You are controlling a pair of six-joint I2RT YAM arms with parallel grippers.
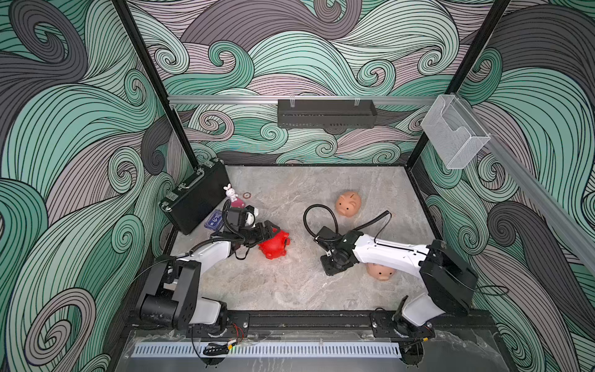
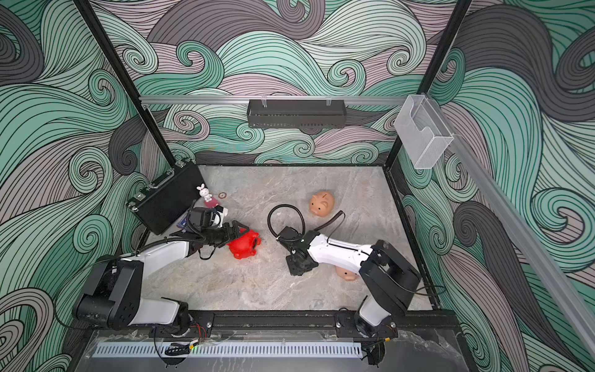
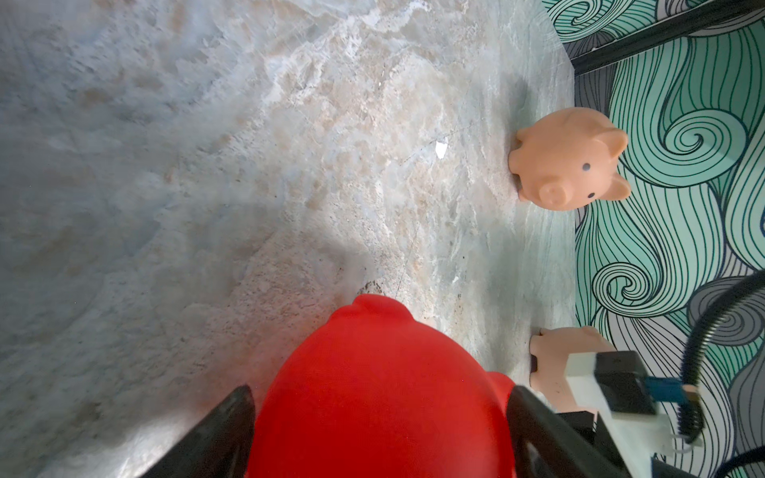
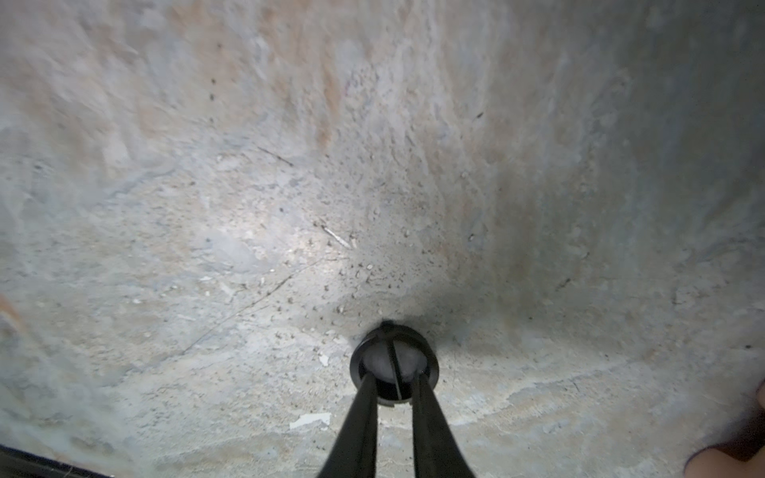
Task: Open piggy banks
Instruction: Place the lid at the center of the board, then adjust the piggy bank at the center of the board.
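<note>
**Red pig between open fingers, plug at the table**

The red piggy bank [image 1: 274, 245] lies tipped at mid-table, the left gripper [image 1: 264, 232] open around its body — black fingers [image 3: 223, 430] at both flanks. One peach piggy bank [image 1: 348, 203] stands farther back; the other peach piggy bank [image 1: 381, 272] sits half hidden under the right arm. The right gripper [image 4: 393, 378] points down at the stone table [image 1: 289, 283], its tips slightly parted at a round black plug [image 4: 394, 361] — whether they grip it, I cannot tell.

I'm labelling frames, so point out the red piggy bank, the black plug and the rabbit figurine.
red piggy bank [image 1: 273, 246]: top view, its back.
black plug [image 4: 393, 364]: right wrist view, its ring.
rabbit figurine [image 1: 230, 192]: top view, its body.
</note>
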